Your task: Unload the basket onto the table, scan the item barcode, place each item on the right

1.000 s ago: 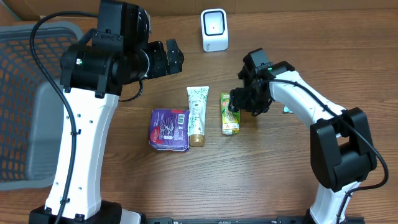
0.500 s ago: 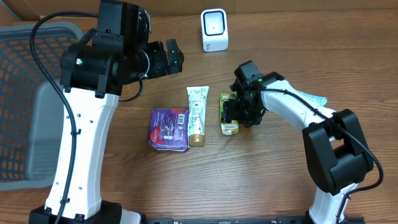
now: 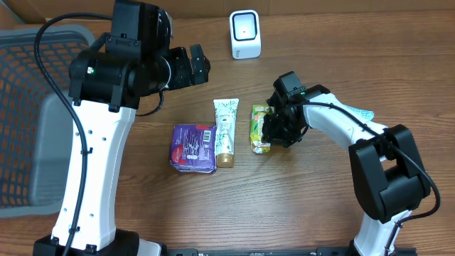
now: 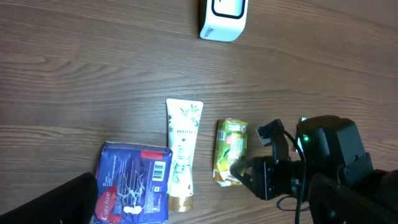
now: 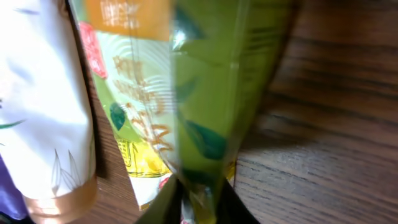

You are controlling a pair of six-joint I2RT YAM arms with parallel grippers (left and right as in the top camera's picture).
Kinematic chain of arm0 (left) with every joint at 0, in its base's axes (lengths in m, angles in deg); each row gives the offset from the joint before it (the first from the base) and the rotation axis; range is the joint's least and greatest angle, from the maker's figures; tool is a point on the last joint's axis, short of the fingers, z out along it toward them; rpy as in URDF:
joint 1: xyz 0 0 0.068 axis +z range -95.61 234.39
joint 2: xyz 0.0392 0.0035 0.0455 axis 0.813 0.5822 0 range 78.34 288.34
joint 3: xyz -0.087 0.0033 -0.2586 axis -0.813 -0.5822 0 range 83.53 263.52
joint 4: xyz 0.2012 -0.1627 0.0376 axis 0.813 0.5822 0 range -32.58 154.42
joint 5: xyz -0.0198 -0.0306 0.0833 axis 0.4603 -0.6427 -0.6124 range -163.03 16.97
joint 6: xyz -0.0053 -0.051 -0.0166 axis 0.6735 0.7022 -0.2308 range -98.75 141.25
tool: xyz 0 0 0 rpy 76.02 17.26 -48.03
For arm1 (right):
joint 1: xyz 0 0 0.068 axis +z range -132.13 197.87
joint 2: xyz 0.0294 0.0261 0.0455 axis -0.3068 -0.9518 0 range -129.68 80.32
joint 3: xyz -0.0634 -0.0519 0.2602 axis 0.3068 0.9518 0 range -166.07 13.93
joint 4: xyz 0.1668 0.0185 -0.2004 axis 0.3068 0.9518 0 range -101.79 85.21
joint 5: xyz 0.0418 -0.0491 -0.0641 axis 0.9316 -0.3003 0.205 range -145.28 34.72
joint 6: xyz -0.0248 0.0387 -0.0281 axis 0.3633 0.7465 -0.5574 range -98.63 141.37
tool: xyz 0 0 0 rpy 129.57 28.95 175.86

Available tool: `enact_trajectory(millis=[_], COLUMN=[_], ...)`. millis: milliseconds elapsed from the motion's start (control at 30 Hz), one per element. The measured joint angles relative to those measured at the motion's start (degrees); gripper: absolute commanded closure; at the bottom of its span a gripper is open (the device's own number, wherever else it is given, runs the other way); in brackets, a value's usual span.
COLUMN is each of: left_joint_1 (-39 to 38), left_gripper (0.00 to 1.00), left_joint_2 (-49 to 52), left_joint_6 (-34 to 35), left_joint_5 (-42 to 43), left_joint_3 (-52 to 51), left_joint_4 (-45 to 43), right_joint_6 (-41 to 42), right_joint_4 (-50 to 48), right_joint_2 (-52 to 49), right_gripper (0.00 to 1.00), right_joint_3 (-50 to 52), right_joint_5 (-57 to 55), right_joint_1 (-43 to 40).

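**Only Two Brand Words Could Be Made Out**

The white tube (image 4: 182, 152) carried a small brand word across its upper half that looked like "PANTENE". The purple pack (image 4: 134, 190) bore white script along its left edge that seemed to read "Carefree". It also had a black barcode (image 4: 160, 172) on a white patch near its upper right corner. The green pouch (image 5: 186, 93) had pale lettering on an orange band, too blurred to read.

Left end effector (image 3: 202, 64) gapes wide, arm raised — right end effector (image 3: 273, 132) pinched closed, arm stretched inward.
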Motion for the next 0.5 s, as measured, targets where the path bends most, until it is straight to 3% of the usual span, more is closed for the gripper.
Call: enact_trajectory(millis=[100, 467, 500], left_joint_1=[0.00, 0.00, 0.00], left_gripper=[0.00, 0.00, 0.01], left_joint_2=[0.00, 0.00, 0.00], left_joint_6=[0.00, 0.00, 0.00], left_joint_5=[0.00, 0.00, 0.00], left_joint_3=[0.00, 0.00, 0.00], left_joint_4=[0.00, 0.00, 0.00], right_joint_6=[-0.02, 0.04, 0.00], right_joint_4=[-0.15, -2.19, -2.05], right_joint_2=[0.31, 0.66, 0.66], right_gripper=[0.96, 0.96, 0.85], right_joint_3=[0.00, 0.09, 0.09], right_joint_5=[0.48, 1.88, 1.53], right_joint_1=[-0.02, -1.46, -1.95])
